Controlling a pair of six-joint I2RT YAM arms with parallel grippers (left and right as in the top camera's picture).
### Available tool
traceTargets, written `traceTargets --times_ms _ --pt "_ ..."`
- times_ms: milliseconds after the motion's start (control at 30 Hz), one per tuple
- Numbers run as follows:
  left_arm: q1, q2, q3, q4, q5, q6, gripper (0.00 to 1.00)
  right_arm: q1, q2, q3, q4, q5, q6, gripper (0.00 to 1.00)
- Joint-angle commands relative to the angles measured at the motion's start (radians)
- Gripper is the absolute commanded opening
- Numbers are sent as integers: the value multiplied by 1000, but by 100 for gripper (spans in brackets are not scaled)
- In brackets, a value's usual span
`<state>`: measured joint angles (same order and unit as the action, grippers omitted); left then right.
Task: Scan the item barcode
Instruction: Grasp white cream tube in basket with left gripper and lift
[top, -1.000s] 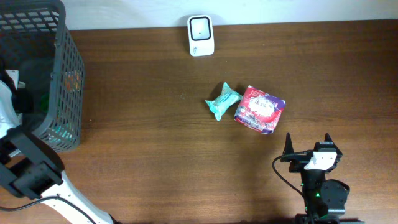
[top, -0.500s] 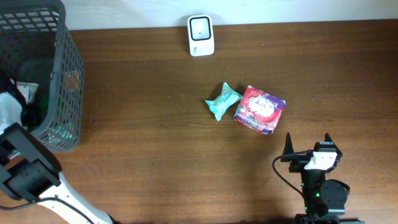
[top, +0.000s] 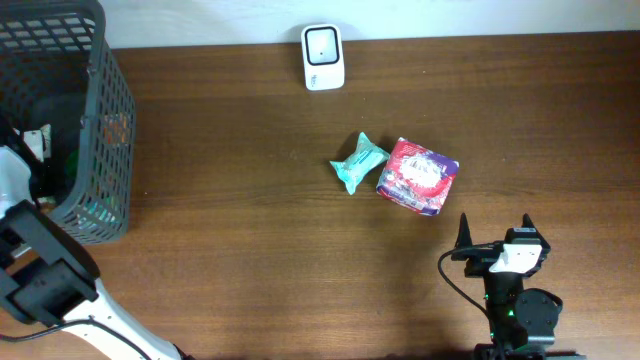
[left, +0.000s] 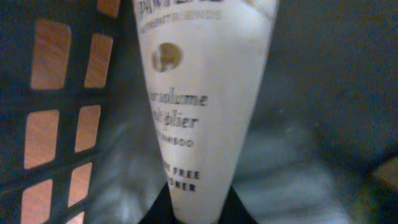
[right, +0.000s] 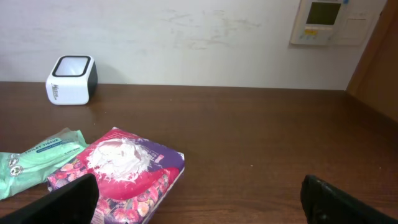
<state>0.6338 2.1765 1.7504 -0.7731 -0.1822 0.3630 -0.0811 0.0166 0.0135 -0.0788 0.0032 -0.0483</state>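
My left tool looked clamped on the narrow end of a white Pantene conditioner tube, though blur made that uncertain. The tube's long axis ran straight away from my fingers, print facing the wrist camera, no barcode showing. It sat inside the grey basket. Lifting it out and presenting it to the scanner across the counter remained. My right tool stood wide open, empty.

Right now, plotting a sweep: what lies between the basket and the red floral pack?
Overhead view: a teal tissue packet beside the red floral pack; otherwise bare table up to the basket.
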Motion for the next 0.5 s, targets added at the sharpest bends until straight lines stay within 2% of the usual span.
traceTargets --times_ms 0,100,200,333,467 --pt "-5 -147 139 27 127 -158 0 -5 -5 -8 -3 8 8 99" --pt "-5 -245 286 52 328 -279 0 -5 -5 -8 -3 8 8 99" --pt "-5 -327 377 85 502 -339 0 -5 -5 -8 -3 8 8 99" --pt "-5 -410 386 161 703 -436 0 -5 -5 -8 -3 8 8 99" --pt "-33 -456 386 256 1112 -750 0 -5 -5 -8 -3 8 8 99"
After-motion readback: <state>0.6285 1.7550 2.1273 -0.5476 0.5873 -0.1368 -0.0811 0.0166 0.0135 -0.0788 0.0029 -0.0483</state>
